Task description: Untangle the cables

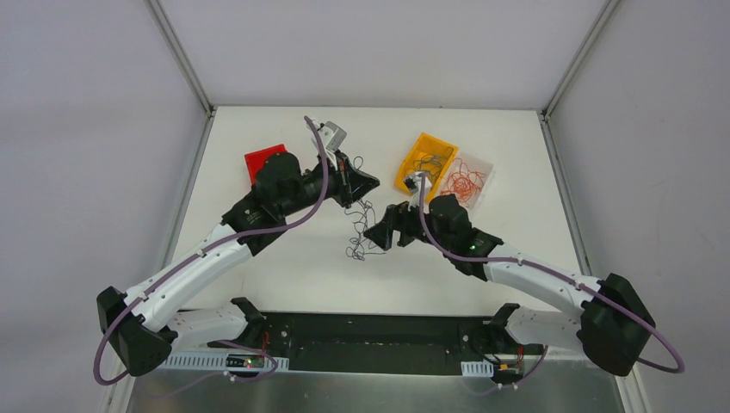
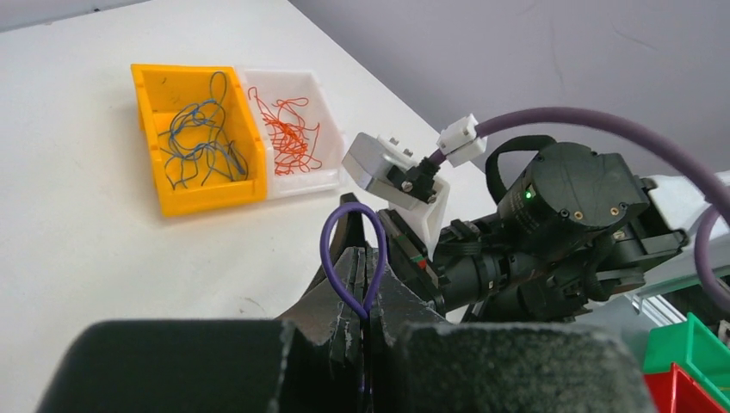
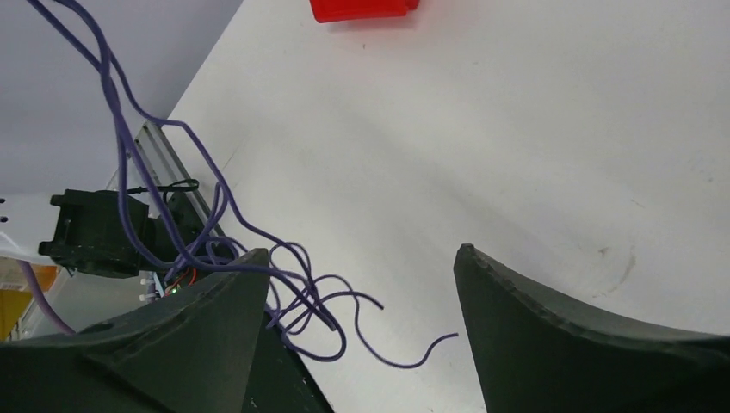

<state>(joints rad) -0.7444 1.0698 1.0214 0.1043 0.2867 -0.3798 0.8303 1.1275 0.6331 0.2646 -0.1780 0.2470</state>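
A tangle of thin dark purple cables [image 1: 358, 234] hangs from my left gripper [image 1: 368, 183] down toward the table's middle. In the left wrist view my left gripper [image 2: 370, 263] is shut on a purple cable loop [image 2: 330, 249] that sticks up between the fingers. My right gripper [image 1: 373, 234] is open, right beside the hanging tangle's lower end. In the right wrist view my right gripper [image 3: 361, 254] has wide jaws, and the purple cables [image 3: 303, 292] dangle by the left finger [image 3: 215, 318], with one loose end reaching into the gap. Nothing is held there.
A yellow bin [image 1: 428, 143] holds blue cables [image 2: 200, 138]. A white bin [image 1: 482, 176] beside it holds orange cables [image 2: 288, 131]. A red bin [image 1: 261, 160] stands back left and also shows in the right wrist view [image 3: 361, 9]. Green and red bins [image 2: 693, 366] sit near the right arm [image 2: 559, 224].
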